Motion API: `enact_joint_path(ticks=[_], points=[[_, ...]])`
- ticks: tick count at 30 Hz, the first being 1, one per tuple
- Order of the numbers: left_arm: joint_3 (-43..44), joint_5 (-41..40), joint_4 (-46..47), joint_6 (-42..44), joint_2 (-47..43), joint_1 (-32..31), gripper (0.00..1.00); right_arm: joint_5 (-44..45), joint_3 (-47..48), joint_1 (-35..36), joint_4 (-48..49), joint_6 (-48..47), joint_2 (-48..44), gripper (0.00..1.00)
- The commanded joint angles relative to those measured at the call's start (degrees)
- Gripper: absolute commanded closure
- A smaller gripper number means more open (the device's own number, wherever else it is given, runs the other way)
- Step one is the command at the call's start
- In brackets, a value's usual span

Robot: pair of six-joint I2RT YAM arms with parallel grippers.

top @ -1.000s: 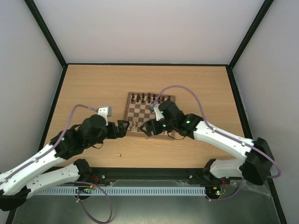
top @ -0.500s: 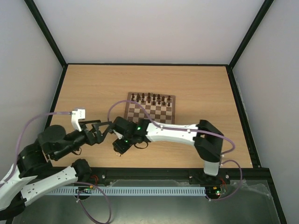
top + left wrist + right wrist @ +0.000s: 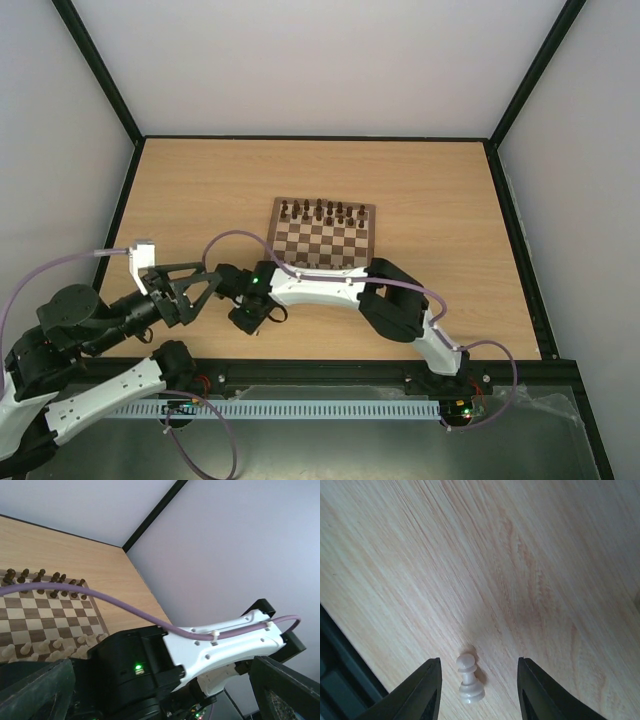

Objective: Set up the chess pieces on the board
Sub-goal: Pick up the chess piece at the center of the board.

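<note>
Chess pieces (image 3: 55, 647) of pale wood already stand in the near rows of the board (image 3: 322, 236). One pale pawn (image 3: 468, 678) is off it, on the bare desk (image 3: 430, 190), directly between the fingers of the right end effector (image 3: 478, 662). A second ago that end effector hovered at the board's near edge. Since then the right arm (image 3: 320, 285) has swung across and down to the stray pawn, which has not moved, and its jaws have narrowed from wide to partly closed. They stand open around the pawn with desk showing on each side of it, so nothing is gripped yet. The pawn seems to lie on its side, head pointing away from the wrist, though that is hard to tell. The left end effector (image 3: 203, 288), spread wide and empty, has drawn back from the board's corner and now sits just beside the right one. This looks like the start of a pick, possibly of one of the last pale pieces. Dark pieces (image 3: 325, 210) line the board's far edge, well beyond both end effectors. The desk is smooth, light wood grain, and plain pale walls with black frame edges enclose it.
</note>
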Motion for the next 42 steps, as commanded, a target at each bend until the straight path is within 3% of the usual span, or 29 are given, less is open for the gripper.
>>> enact_joint_path(ticks=[1,18,29,35,42], points=[[1.0,1.3,-0.3,0.4,-1.5,0.0,0.01,0.8,2.9,1.2,-6.6,-2.3,3.3,0.59],[1.4,0.4,-2.8,-0.3,-2.2,0.5,0.01,0.5,4.8,2.8,-8.0,-3.5,7.8,0.70],[1.5,0.1,-3.2,-0.2,-1.9,0.5,0.01,0.8,5.8,2.8,-8.8,-3.7,9.8,0.85],[1.7,-0.1,-3.8,-0.4,-1.9,0.5,0.01,2.1,5.2,2.8,-8.9,-3.4,9.1,0.94],[1.9,-0.4,-3.7,-0.5,-1.6,0.6,0.01,3.4,3.0,2.1,-6.7,-1.5,4.7,0.97]])
